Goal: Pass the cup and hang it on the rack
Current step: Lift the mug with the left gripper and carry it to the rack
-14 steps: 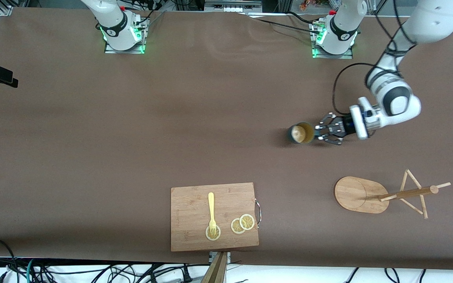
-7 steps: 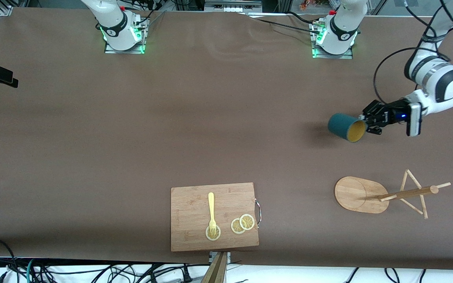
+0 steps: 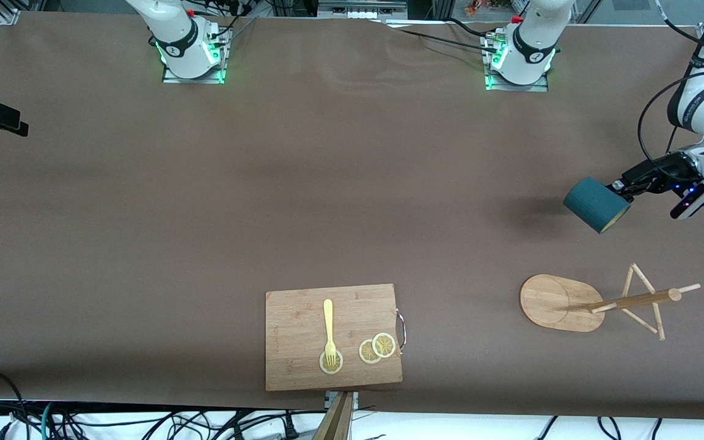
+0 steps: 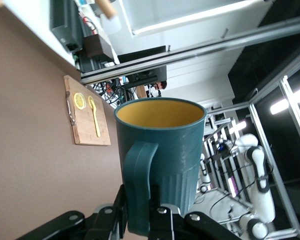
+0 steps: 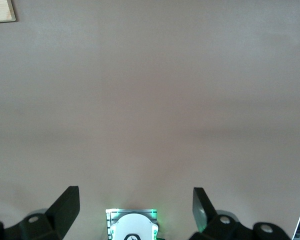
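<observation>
Brown table (image 3: 327, 183), left end effector (image 3: 624, 185) gripping cup (image 3: 593, 205)

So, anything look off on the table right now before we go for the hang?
Nothing is spilled or broken. The rack stands upright, its post only leaning in the camera's perspective. The cup is tilted sideways in the air, held by its handle in the left hand. The fork rests on a lemon slice.

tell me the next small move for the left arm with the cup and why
Probably carry the cup toward the front camera, over the rack, lining its handle up with a peg. The left gripper is shut on that handle with the cup tipped in the air, and the rack's pegs are all bare. The right gripper waits open.
</observation>
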`<control>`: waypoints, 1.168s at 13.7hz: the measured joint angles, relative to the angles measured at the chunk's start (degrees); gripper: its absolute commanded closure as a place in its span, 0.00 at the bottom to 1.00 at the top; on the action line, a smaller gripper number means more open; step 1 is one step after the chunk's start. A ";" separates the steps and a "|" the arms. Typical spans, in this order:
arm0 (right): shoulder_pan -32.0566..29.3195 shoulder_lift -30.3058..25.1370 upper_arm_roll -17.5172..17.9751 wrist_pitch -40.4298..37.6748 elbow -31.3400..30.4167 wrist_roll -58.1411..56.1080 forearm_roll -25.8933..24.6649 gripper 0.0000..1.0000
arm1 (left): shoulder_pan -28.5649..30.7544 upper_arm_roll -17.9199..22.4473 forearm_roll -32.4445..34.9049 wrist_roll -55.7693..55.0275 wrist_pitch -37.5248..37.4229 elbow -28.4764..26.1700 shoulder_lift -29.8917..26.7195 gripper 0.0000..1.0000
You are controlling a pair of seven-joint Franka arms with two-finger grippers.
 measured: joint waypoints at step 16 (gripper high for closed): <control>0.00 0.00 0.00 0.00 0.00 0.00 0.00 0.00 | 1.56 -1.44 -4.10 -26.58 -1.50 12.90 12.44 1.00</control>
